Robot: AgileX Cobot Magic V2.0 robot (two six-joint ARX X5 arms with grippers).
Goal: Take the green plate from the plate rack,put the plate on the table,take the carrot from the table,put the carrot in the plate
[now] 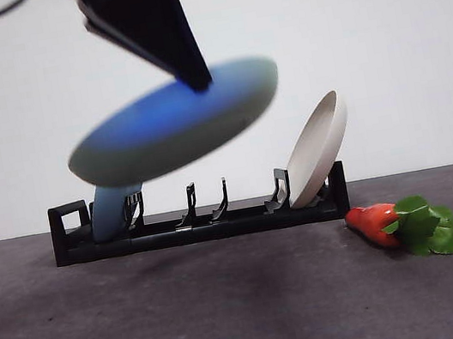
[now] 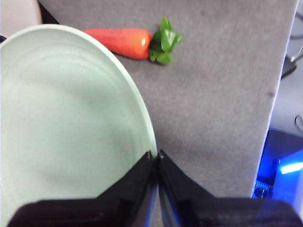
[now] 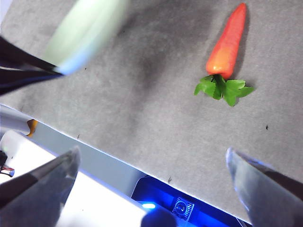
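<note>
Overhead, green plate (image 1: 174, 124) pinched in left fingers (image 2: 154, 158) above plate rack (image 1: 201, 224); right fingers (image 3: 151, 165) spread, carrot (image 1: 405, 225) nearby.

The round, matte, shallow green plate (image 2: 66, 127) is pale sage, with a blue tint on its underside in the front view. The short plastic toy carrot (image 1: 381, 223) is orange-red with bright green leaves. The felt-like flat tabletop (image 1: 190, 315) is dark grey. The long, low, pronged plate rack (image 1: 201, 222) is black, carrying 1 light blue plate (image 1: 112, 213) and 1 cream-beige plate (image 1: 319, 150). The left tool (image 2: 155, 156) has 2 black jaws.
</note>
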